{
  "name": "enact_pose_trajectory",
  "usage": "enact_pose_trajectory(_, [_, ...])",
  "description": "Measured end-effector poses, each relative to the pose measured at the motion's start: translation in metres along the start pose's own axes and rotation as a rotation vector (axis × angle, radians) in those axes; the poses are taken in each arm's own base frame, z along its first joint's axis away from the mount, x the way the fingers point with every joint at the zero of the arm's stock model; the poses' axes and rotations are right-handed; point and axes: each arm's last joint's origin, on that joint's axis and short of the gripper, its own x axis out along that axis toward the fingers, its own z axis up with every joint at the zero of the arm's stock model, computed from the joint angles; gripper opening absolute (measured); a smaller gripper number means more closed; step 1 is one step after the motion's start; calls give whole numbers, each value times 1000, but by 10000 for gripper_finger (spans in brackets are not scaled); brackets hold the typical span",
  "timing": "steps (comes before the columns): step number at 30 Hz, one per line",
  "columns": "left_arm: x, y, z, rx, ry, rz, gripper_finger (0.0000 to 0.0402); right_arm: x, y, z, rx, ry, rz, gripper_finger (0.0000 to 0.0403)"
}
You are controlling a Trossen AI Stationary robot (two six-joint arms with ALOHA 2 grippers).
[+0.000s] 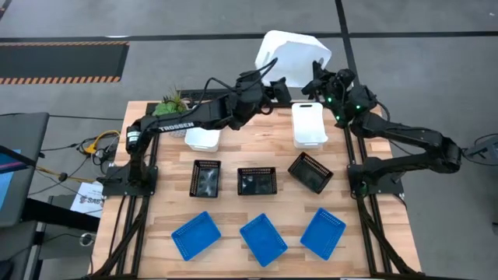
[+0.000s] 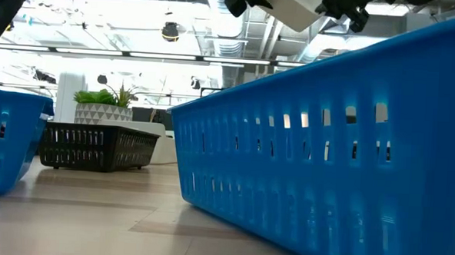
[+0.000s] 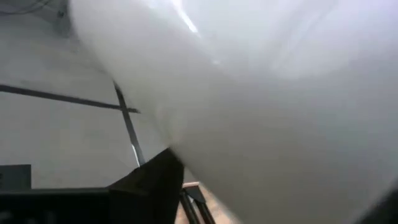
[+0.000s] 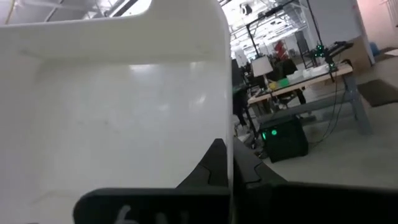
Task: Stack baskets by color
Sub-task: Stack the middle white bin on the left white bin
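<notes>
So the raised white basket hangs up past the desk's far edge, right gripper pinching its wall, fingers pressed together on it. Left gripper sits against it too; can't tell its fingers. Two white baskets and a potted plant line the far edge, black baskets mid-desk, blue baskets along the near edge.

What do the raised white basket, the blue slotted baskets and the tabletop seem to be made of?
The raised white rectangular basket looks like smooth, slightly glossy plastic with solid walls. The bright blue slotted baskets also look like moulded plastic, with even slots and a soft sheen. The tabletop appears to be pale wood, with visible plank grain.
</notes>
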Motion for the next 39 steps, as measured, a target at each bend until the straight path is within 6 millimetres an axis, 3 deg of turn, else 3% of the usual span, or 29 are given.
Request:
enact_pose_trajectory(9, [4, 4, 5, 79, -7, 11, 12, 0, 2, -3, -4, 13, 23, 9])
enact_pose_trajectory(15, [5, 7, 13, 171, -21, 21, 2, -2, 1, -9, -122, 90, 50, 71])
enact_pose_trajectory(26, [-4, 16, 39, 330, -4, 37, 0, -27, -10, -7, -150, 372, 249, 249])
enact_pose_trajectory(34, [-9, 27, 47, 408, 73, 79, 0, -49, -19, -20, -253, 620, 262, 264])
enact_pose_trajectory(39, [-27, 43, 61, 416, 244, 95, 0, -67, -22, -30, -299, 792, 258, 264])
